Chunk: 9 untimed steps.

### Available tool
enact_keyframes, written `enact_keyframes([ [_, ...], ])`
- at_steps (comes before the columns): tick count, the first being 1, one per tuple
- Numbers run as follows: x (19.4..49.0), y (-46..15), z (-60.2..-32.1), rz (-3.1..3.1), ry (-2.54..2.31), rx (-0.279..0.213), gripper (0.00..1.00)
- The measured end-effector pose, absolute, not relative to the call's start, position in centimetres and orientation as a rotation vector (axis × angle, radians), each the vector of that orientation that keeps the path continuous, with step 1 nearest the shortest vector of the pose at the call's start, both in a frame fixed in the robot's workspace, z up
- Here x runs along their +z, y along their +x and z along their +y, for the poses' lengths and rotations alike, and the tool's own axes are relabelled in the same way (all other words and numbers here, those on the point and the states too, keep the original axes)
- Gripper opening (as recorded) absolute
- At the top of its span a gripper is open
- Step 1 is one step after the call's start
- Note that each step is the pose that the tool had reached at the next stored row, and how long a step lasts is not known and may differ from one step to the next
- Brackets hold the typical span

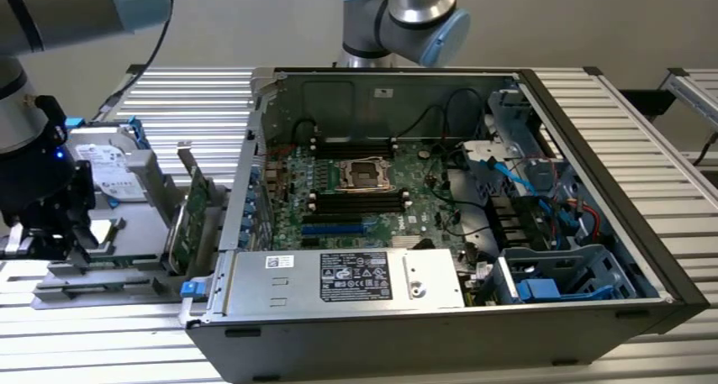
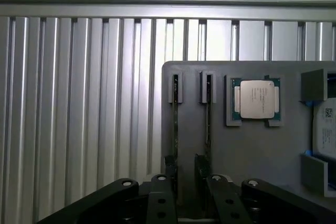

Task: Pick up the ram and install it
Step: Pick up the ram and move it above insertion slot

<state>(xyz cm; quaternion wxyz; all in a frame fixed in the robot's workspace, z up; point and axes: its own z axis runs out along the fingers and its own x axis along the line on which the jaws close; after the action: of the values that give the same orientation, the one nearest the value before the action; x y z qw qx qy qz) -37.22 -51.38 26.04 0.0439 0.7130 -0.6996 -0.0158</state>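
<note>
Silver-grey arm (image 1: 67,14) with pale blue caps (image 1: 449,35) on rounded joints. The hand (image 2: 185,169) is black and angular, dotted with silver screw heads (image 2: 126,183). There's a small blue light (image 1: 59,153), perhaps an indicator, at the wrist.

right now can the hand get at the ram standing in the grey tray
Probably yes: the open hand hangs directly above the grey tray, lined up with the ram standing on edge in its slot, nothing over it. A second stick stands close alongside, so finger room looks tight.

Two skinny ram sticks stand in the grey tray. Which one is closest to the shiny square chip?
The ram stick in the slot right beside the processor; the other ram stick stands one slot farther off, near the edge of the tray.
</note>
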Motion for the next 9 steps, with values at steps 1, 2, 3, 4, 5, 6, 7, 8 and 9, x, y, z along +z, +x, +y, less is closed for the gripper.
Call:
enact_keyframes([
  [1, 25.9, -37.2, -51.5, -2.138, 2.180, -0.048, 0.30],
  [2, 25.7, -37.3, -51.5, -2.137, 2.181, -0.048, 0.30],
  [3, 25.5, -37.3, -51.6, -2.135, 2.183, -0.048, 0.30],
  [4, 25.3, -37.3, -51.7, -2.134, 2.184, -0.048, 0.30],
  [5, 25.1, -37.3, -51.8, -2.132, 2.186, -0.048, 0.30],
  [6, 25.0, -37.4, -51.8, -2.130, 2.188, -0.048, 0.30],
  [7, 24.8, -37.4, -51.8, -2.128, 2.190, -0.047, 0.30],
  [8, 24.6, -37.5, -51.9, -2.125, 2.193, -0.047, 0.30],
  [9, 24.4, -37.5, -51.9, -2.122, 2.196, -0.047, 0.30],
])
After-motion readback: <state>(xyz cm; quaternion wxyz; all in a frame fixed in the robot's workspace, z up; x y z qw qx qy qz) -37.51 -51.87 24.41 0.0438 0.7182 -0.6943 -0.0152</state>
